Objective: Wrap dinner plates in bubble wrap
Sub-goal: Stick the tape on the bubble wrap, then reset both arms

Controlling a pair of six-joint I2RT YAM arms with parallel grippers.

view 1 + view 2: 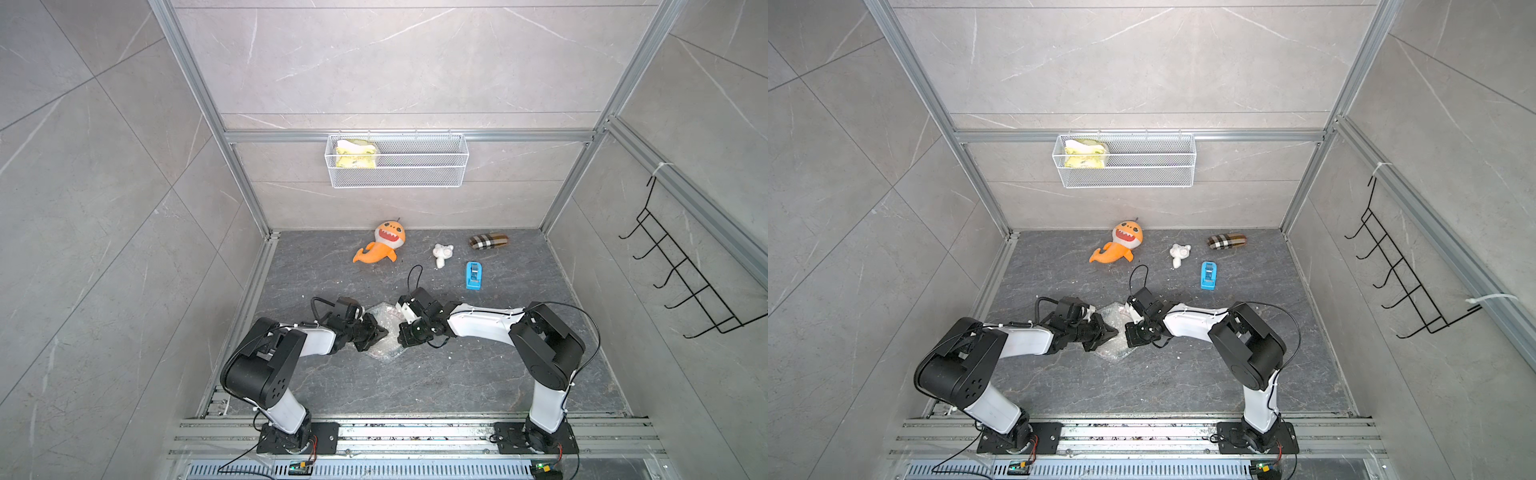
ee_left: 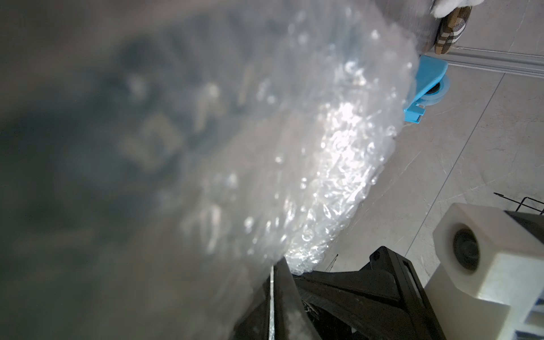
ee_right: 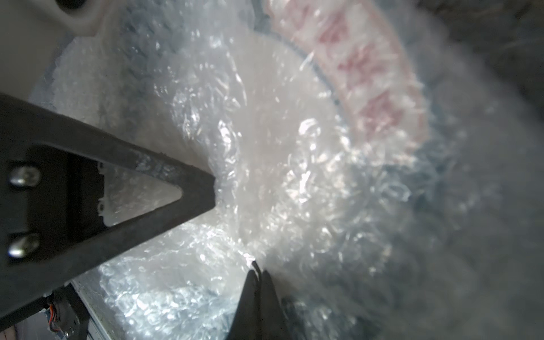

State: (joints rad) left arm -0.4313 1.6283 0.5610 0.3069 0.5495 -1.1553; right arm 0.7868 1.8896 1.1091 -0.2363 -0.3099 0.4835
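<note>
Left wrist view: the left pincer (image 2: 273, 282) is pinched almost fully together on a thin edge of the bubble wrap (image 2: 338, 164). The wrap is folded over the plate (image 2: 153, 132), whose dark rim band and pale lettering show only as a blur through the plastic. The blue tape dispenser (image 2: 426, 85) stands just past the far edge of the wrapped bundle, apart from it.

Right wrist view: the right pincer (image 3: 256, 275) is closed tight, with its tips against the crinkled wrap that lies over the plate's white centre. Whether a fold is caught between them I cannot tell. The left pincer's tip meets the wrap close by, from the opposite side.

In both top views the bundle lies flat on the dark surface (image 1: 415, 382). It is nearer the arm bases than the tape dispenser and toward the left arm's side of it. The two pincers reach over it from either side, and the wrap's middle shows between them.

Beyond the tape dispenser, toward the back wall, lie a plaid case (image 1: 488, 241) and a small white figure (image 1: 441, 254). An orange shark toy (image 1: 382, 245) lies further off toward the left arm's side.
</note>
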